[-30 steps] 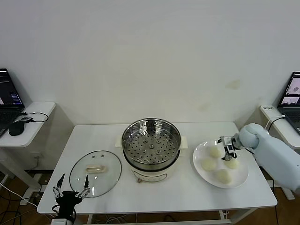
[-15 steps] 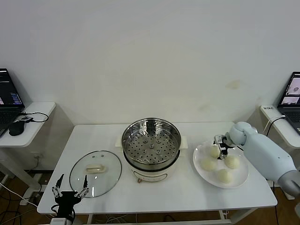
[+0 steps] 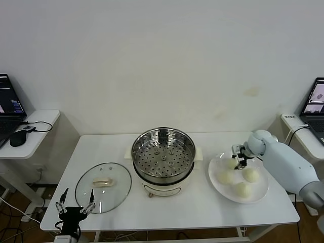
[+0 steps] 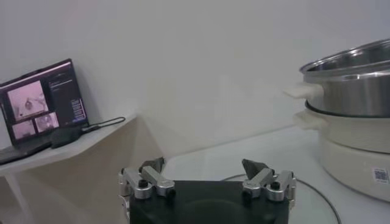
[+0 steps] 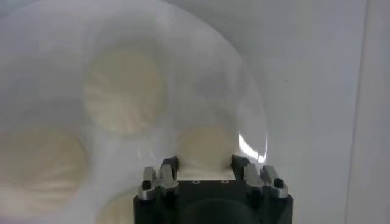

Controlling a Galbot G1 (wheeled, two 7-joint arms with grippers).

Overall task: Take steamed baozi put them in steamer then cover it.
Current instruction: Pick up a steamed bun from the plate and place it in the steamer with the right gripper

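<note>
over the plate point(image 3: 255, 195), right gripper point(image 3: 237, 161) clamped on a steamed baozi point(image 5: 206, 146), left gripper point(image 3: 76, 207) spread

Our right gripper point(image 3: 236, 159) reaches in from the right, wrist bent downward, its fingers point(image 5: 167, 165) closed on a bun point(image 5: 206, 146). Our left gripper point(image 3: 76, 207) hangs above the table, idle, fingers spread wide.

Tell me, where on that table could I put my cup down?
Bare table runs along the front edge, from the glass lid past the steamer to the plate. The plate is crowded: buns and the right gripper.
</note>
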